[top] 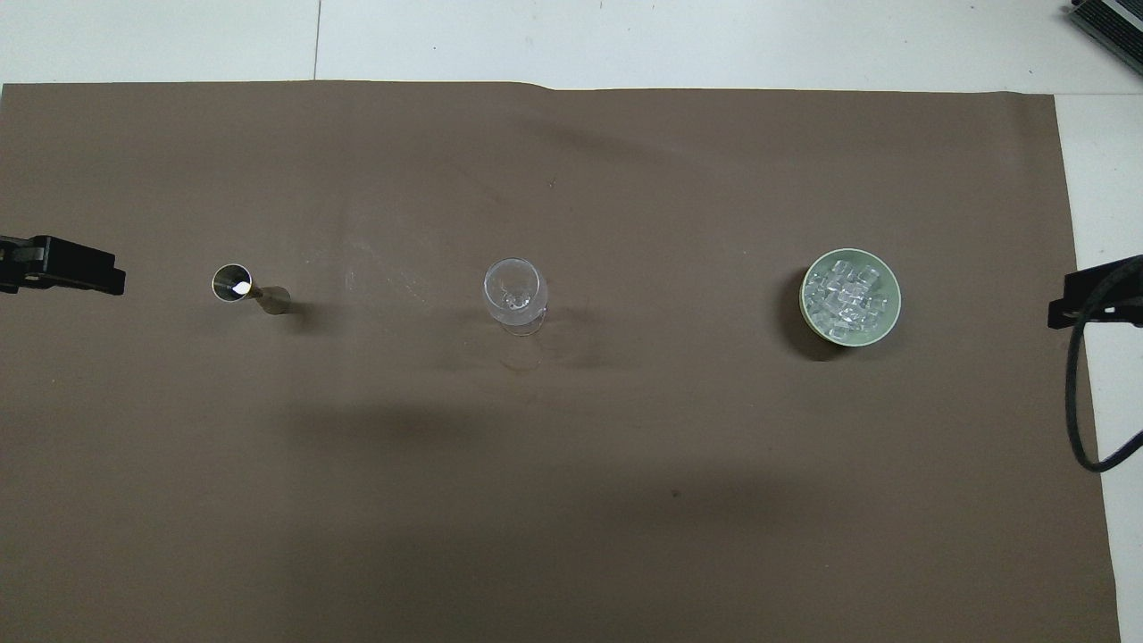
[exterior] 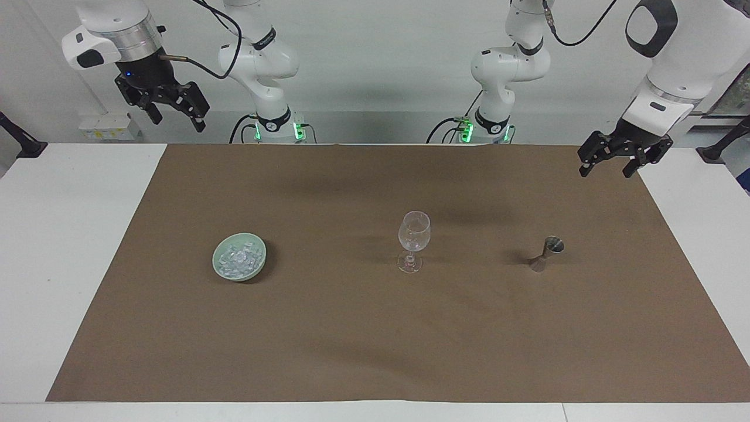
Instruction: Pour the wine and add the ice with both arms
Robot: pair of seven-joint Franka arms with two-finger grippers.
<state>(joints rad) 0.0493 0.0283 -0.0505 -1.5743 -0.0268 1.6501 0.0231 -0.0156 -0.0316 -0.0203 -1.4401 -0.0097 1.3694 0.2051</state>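
Observation:
A clear stemmed glass (exterior: 413,240) stands upright mid-mat; it also shows in the overhead view (top: 513,293). A small metal jigger (exterior: 546,253) stands toward the left arm's end, seen from above too (top: 243,286). The ice (exterior: 238,260) fills a pale green bowl (exterior: 223,271) toward the right arm's end; the ice (top: 846,295) and bowl (top: 889,314) show from above. My left gripper (exterior: 607,165) is open and empty, in the air over the mat's edge beside the jigger; one finger (top: 76,275) shows from above. My right gripper (exterior: 174,111) is open, raised high, waiting.
A brown mat (exterior: 375,328) covers most of the white table (exterior: 64,246). A black cable (top: 1076,393) hangs by the right gripper's finger (top: 1094,295) at the mat's edge. The arm bases stand at the robots' end of the table.

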